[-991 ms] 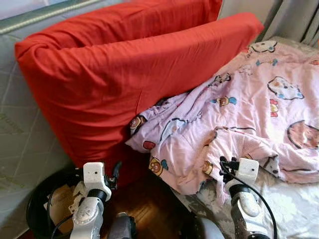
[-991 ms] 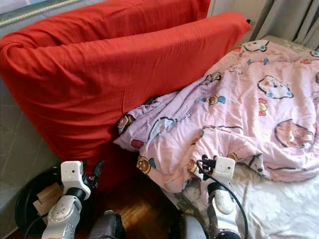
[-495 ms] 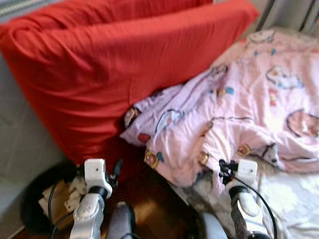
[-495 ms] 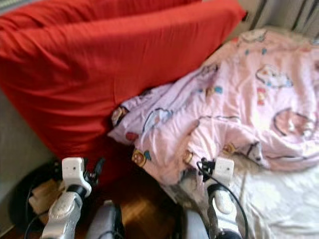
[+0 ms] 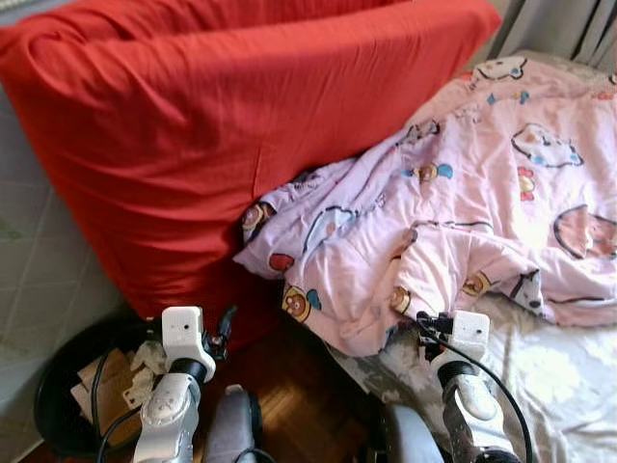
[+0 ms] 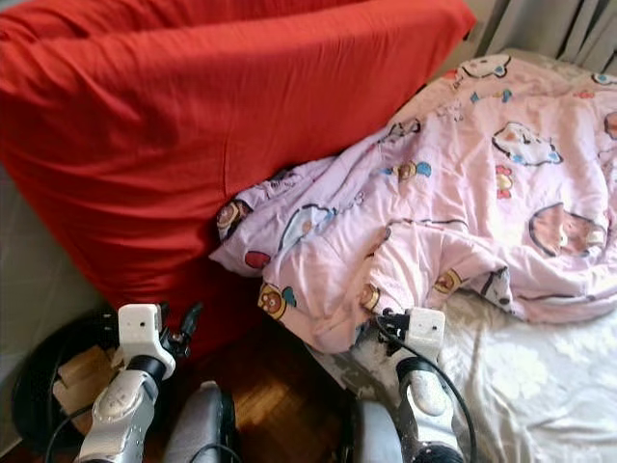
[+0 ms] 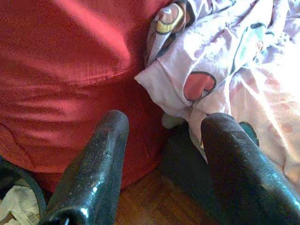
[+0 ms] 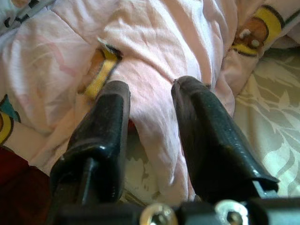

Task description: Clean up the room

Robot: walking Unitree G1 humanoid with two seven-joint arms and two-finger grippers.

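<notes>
blanket, pink w/ cartoon prints, lies rumpled across the bed; its near corner spills off the mattress edge toward the floor.

right gripper has its fingers spread, w/ a fold of the blanket running up between them. not pinched yet; whether the pads touch cloth can't be told. in the eye views this gripper sits right at the blanket's lower hem, where it meets the grey patterned sheet.

left gripper is also spread, holding nothing, pointed at the gap where the blanket's corner tucks against the red cushion. in the eye views it hovers low, just beside the cushion's base.

outward: the big red cushion leans upright at the head of the bed, blanket edge pressed against it. black bin w/ paper scraps stands on the floor beside the left arm. curtain at the back right.

handling, as a guess: blanket is soft, light, limp. it won't hold shape, will drape and drag, and a thin pinch may slip out. best hold is prob a bunched fold or the hem near the corner, closing on several layers, one gripper per corner to lift or spread it. the fold between the right fingers looks a fair spot. the hanging corner could snag on the bed edge when pulled.
</notes>
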